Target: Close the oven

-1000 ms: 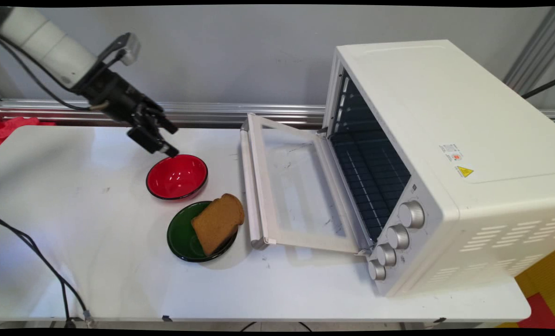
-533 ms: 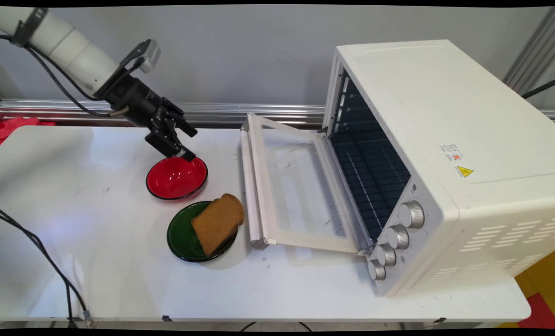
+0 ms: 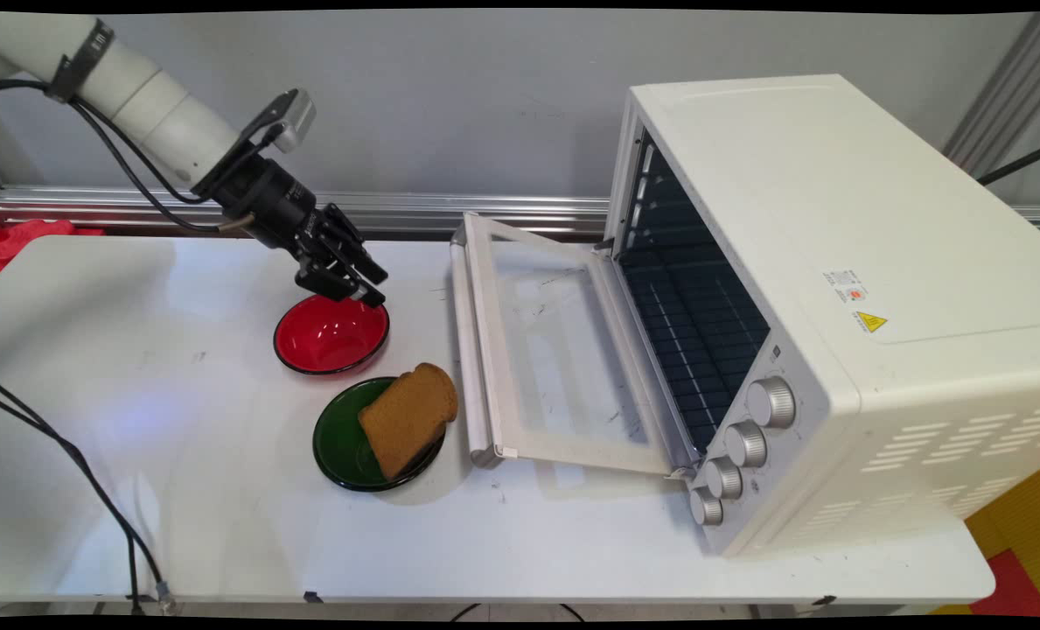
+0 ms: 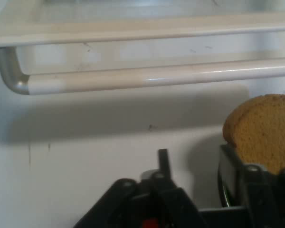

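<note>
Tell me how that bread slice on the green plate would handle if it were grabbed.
The bread slice looks toasted brown and holds flat while leaning over the green plate's rim, so it is probably stiff, not floppy. It is thin, so likely light. A hard squeeze may crumble its crust.

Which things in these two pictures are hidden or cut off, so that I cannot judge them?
- Green plate: main view, right part hidden under the bread slice.
- Red bowl: main view, far rim covered by the pincer.
- Oven door handle: hand view, cut off at the right edge.
</note>
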Tool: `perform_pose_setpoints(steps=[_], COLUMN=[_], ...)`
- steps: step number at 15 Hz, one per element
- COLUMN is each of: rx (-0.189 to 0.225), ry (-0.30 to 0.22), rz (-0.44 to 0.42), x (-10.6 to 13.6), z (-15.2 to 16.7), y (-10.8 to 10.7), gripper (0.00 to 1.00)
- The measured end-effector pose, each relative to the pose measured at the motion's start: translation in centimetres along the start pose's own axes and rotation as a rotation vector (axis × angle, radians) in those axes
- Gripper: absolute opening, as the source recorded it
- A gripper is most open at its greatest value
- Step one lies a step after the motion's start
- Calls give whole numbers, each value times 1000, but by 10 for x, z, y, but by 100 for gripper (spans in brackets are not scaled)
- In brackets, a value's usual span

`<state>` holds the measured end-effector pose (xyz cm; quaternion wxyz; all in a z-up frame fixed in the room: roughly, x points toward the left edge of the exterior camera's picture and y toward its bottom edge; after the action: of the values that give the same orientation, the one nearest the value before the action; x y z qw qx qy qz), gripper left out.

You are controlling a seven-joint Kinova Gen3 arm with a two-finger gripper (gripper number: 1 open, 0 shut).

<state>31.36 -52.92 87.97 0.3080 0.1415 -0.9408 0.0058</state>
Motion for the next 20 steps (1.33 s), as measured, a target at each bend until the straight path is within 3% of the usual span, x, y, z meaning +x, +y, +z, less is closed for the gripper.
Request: perform_pose_setpoints(steps=[12,20], rx=[-9,18], ry=[44,96], rz=[19,20], x=[-12,-14], z=[65,123], y=[4,10], gripper=[0,0])
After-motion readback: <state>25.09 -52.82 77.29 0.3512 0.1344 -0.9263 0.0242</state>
